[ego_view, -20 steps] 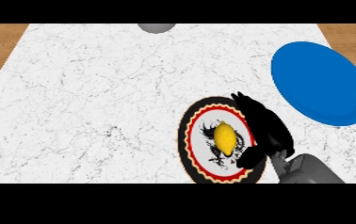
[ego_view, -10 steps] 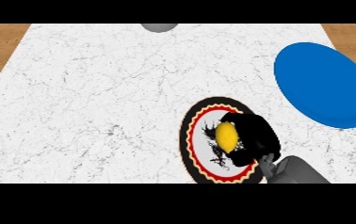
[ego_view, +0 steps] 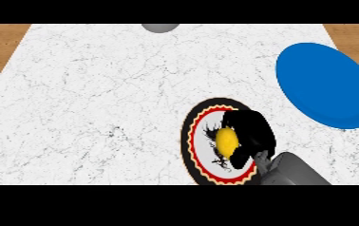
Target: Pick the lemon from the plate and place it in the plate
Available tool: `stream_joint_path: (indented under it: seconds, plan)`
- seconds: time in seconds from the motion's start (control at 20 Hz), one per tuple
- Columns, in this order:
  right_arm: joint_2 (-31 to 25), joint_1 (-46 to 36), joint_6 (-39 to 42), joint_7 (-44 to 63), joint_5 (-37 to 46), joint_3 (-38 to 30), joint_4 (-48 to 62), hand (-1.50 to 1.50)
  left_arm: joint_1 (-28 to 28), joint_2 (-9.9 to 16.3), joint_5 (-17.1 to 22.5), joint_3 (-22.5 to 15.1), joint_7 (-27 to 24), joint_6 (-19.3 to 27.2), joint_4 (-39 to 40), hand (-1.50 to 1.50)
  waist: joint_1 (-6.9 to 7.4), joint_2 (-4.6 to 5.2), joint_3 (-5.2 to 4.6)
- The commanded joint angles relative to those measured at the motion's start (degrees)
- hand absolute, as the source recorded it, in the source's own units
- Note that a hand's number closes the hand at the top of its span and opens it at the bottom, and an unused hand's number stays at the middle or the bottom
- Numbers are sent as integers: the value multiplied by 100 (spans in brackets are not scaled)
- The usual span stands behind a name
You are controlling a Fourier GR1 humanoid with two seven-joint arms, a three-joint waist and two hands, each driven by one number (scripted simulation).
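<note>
- Marble-white counter [ego_view: 105,101], grey-veined, runs wide and bare across the left and middle; a wood strip shows at the far left corner.
- Far edge, middle: part of a grey round thing [ego_view: 160,27], cut off by the view, well apart from the work.
- Near right of centre: patterned plate [ego_view: 200,125], black rim, red and cream ring, white middle with a dark figure.
- Lemon [ego_view: 226,140] sits on that plate, right of its middle.
- Right hand [ego_view: 251,130] comes in from the near right edge, fingers curled over the lemon's far and right sides, thumb side seemingly under it. Reads as closed on the lemon, lemon not yet lifted as far as I can judge.
- Left hand: not in view.
- Step in hand, by my reading: secure the grasp, then lift. Best to raise straight up until clear of the patterned rim before any sideways travel, so the plate is not dragged.
- Far right: blue plate [ego_view: 319,82], cut off by the right edge of the view.
- Route to it runs rightward and away over a short strip of bare counter; nothing stands between the two plates.
- Set down toward the blue plate's middle, away from its rim.
</note>
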Motion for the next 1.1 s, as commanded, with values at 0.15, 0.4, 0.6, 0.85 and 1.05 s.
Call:
stream_joint_path:
  seconds: [0.15, 0.4, 0.6, 0.85, 1.05]
  plan:
    - [778, -336, -693, 1199, 453, -422, 452, 150, -1373, 10, -296, 981, -670, 39, -340, 0, -67, -44, -9]
    - [985, -999, -1707, 1292, 1359, -637, 150, 150, -1346, -11, -239, 826, -684, 122, -305, 0, -126, -125, -5]
    - [1004, -1207, -2183, 1560, 2018, -807, 221, 150, -1403, 15, -180, 823, -724, 171, -297, 0, -203, -114, -9]
    - [1205, -1322, -2822, 1938, 2538, -1347, 90, 150, -1366, 53, -95, 796, -739, 312, -380, 0, -322, -112, 5]
    - [1280, -1166, -3213, 1959, 2737, -1783, 74, 150, -1366, 22, -71, 743, -866, 392, -264, 0, -343, -67, 11]
